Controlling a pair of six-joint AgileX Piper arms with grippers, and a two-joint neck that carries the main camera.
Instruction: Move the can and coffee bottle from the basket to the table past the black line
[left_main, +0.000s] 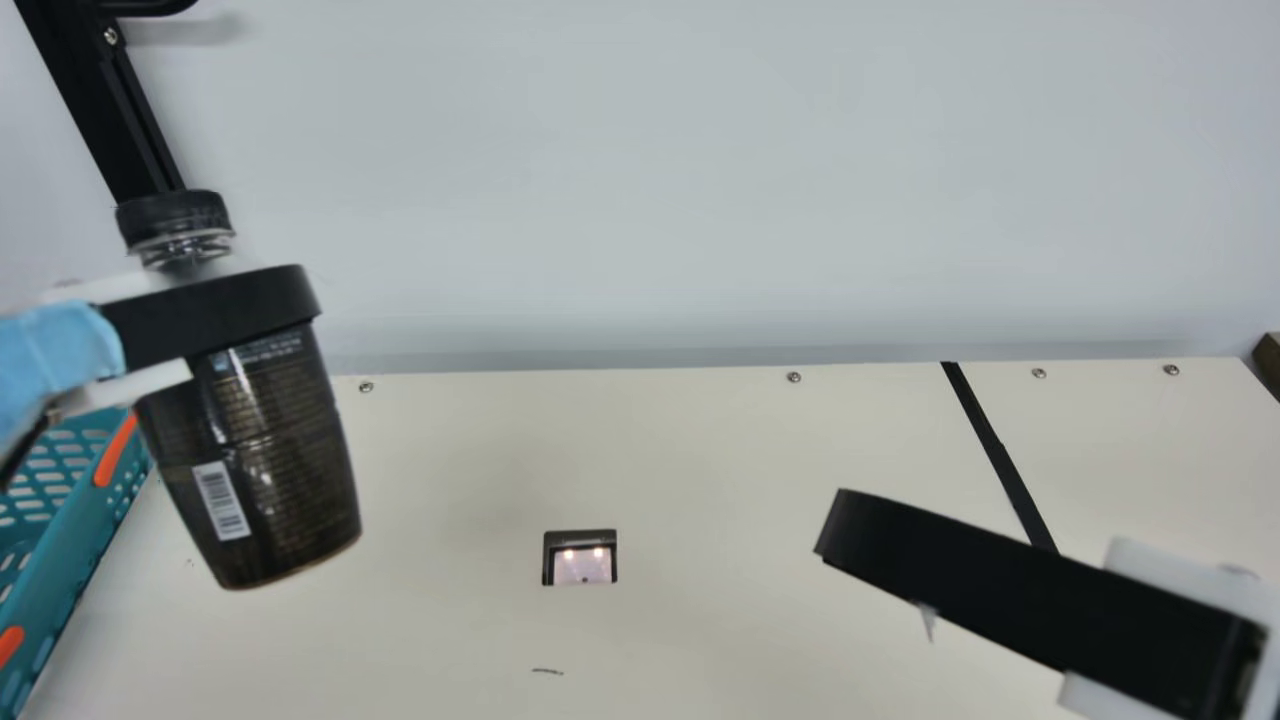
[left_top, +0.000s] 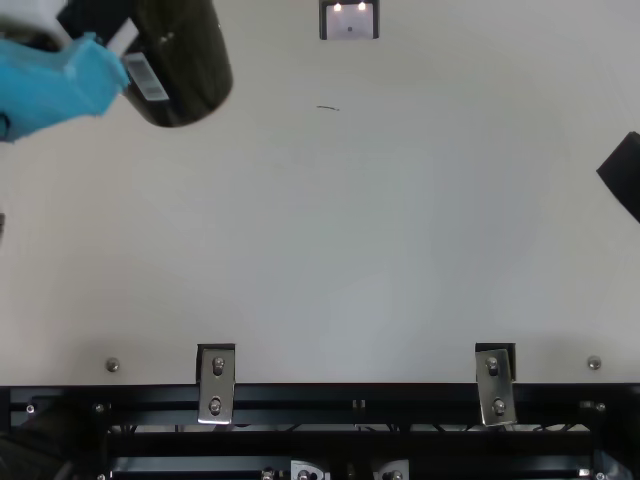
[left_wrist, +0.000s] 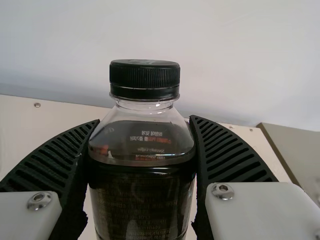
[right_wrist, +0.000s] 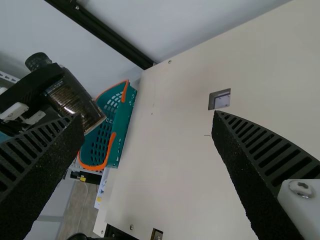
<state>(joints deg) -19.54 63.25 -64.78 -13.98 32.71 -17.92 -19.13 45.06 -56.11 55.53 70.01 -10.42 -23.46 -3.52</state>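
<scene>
In the main view my left gripper (left_main: 215, 310) is shut on the dark coffee bottle (left_main: 265, 450), held tilted above the table's left part, right of the teal basket (left_main: 60, 560). The left wrist view has the bottle (left_wrist: 142, 200) with its black cap between both fingers of my left gripper (left_wrist: 145, 150). My right gripper (left_main: 840, 525) is over the table's right part, across the black line (left_main: 1000, 460). Its two fingers stand wide apart with nothing between them in the right wrist view, where the gripper (right_wrist: 147, 122) shows again. I do not make out a can.
A small recessed panel (left_main: 580, 557) sits in the middle of the cream table (left_main: 700, 450). A pale wall rises behind the back edge. Metal brackets (left_top: 216, 385) and a black rail (left_top: 360, 398) run along the front edge.
</scene>
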